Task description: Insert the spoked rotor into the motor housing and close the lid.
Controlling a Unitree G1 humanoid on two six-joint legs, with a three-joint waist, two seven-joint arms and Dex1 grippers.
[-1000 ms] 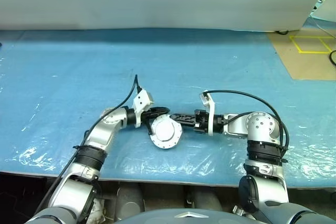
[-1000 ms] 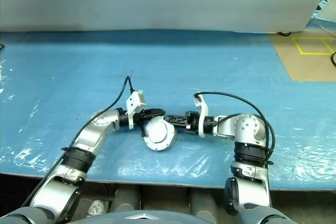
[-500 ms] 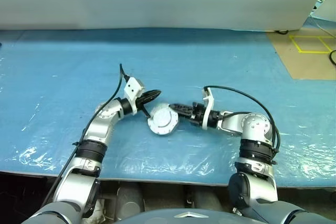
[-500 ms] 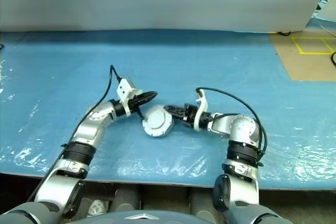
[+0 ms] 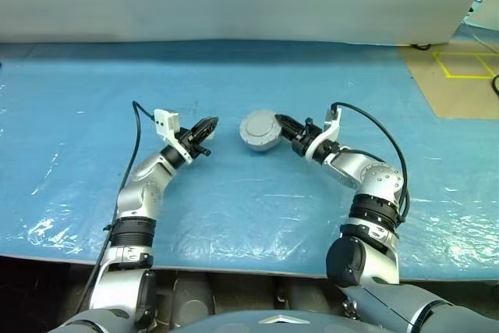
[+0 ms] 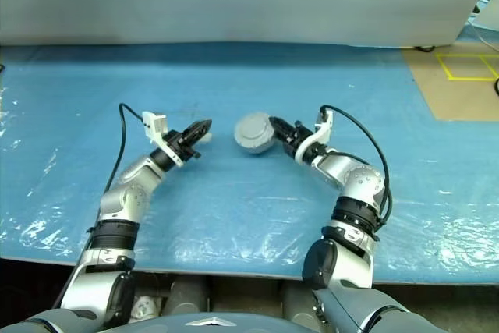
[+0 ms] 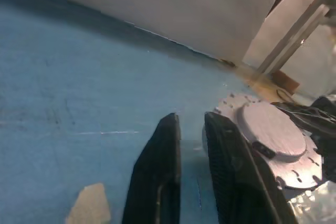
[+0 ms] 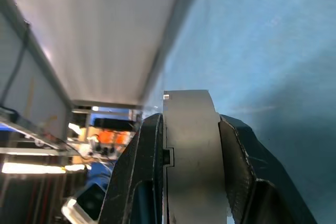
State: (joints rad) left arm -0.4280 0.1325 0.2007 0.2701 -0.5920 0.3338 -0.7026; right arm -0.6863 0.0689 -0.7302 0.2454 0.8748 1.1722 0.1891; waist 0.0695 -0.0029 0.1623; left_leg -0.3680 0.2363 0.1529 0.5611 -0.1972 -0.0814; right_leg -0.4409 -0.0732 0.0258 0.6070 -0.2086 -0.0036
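We are gripping the motor housing (image 5: 260, 129) in our right gripper (image 5: 282, 126) — the right wrist view shows its grey edge wedged between the two black fingers (image 8: 140, 156), one pressing on each flat face. The puck is held roughly flat, with one plain grey face turned upward, and we are holding it above the blue-covered worktop (image 5: 257, 200), over the middle of the surface and somewhat toward the far edge. From the left wrist view, that face (image 7: 273, 140) is showing a raised round centre and a ring of small slots near the rim. Whether the lid is already seated on it we cannot tell.

Our left gripper (image 5: 207, 129) is hanging apart from the puck, toward the left side of the worktop, pointing across at it — its two fingers (image 7: 157, 182) are standing slightly apart with a narrow gap and nothing between them.
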